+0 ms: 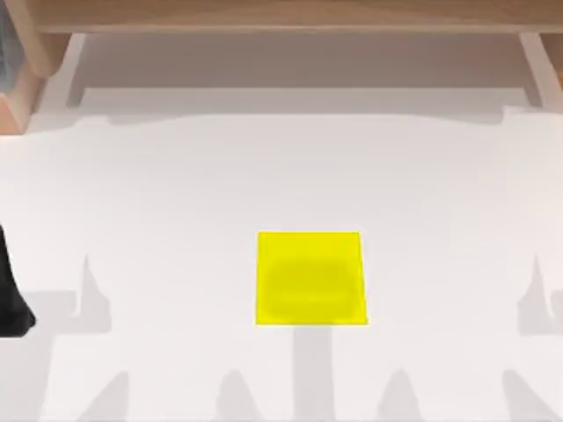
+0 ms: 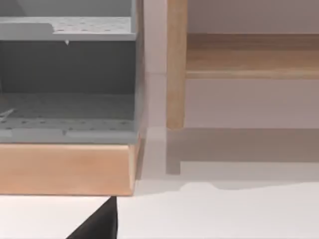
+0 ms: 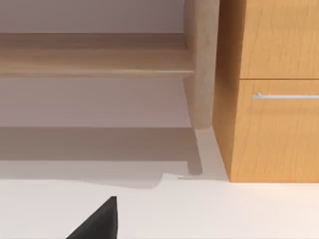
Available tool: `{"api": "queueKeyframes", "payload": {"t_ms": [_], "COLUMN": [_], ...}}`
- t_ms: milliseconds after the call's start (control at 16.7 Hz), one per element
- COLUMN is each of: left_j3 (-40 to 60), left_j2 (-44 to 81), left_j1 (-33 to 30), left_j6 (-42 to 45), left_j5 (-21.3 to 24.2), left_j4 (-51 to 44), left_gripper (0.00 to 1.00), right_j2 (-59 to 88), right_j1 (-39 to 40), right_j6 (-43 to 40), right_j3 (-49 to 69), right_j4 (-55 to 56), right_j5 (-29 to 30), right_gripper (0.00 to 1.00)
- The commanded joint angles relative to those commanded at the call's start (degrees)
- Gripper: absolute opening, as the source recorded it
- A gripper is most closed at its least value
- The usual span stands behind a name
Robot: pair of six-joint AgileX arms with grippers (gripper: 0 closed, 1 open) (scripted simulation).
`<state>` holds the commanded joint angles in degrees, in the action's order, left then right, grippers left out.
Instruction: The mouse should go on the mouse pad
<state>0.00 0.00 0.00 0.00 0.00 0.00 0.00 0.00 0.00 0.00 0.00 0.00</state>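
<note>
The mouse pad [image 1: 310, 278] is a flat yellow square lying on the white table, a little right of centre and towards the front. Nothing rests on it; a soft shadow darkens its front half. The mouse is out of view. My left arm [image 1: 10, 299] shows as a black shape at the table's far left edge, well away from the pad. A black wedge of my left gripper [image 2: 97, 224] juts into the left wrist view over the white table. A matching black wedge of my right gripper [image 3: 97, 221] shows in the right wrist view.
A wooden shelf [image 1: 281, 18] runs along the back of the table. The left wrist view faces a grey perforated rack [image 2: 67, 79] on a wooden base. The right wrist view faces a wooden cabinet with a drawer handle [image 3: 286, 96].
</note>
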Motion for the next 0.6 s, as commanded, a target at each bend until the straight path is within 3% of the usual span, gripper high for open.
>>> {"api": "queueKeyframes", "payload": {"t_ms": [300,600], "left_j3": [0.0,0.0], "left_j2": [0.0,0.0], "left_j1": [0.0,0.0], "left_j6": [0.0,0.0], "left_j5": [0.0,0.0], "left_j4": [0.0,0.0], "left_gripper": [1.00,1.00], "right_j2": [3.8,21.9], "right_j1": [-0.8,-3.4], "right_j6": [-2.5,-12.2], "right_j3": [3.3,16.1], "right_j4": [-3.6,-18.3], "right_j5": [0.1,0.0], "right_gripper": [1.00,1.00]}}
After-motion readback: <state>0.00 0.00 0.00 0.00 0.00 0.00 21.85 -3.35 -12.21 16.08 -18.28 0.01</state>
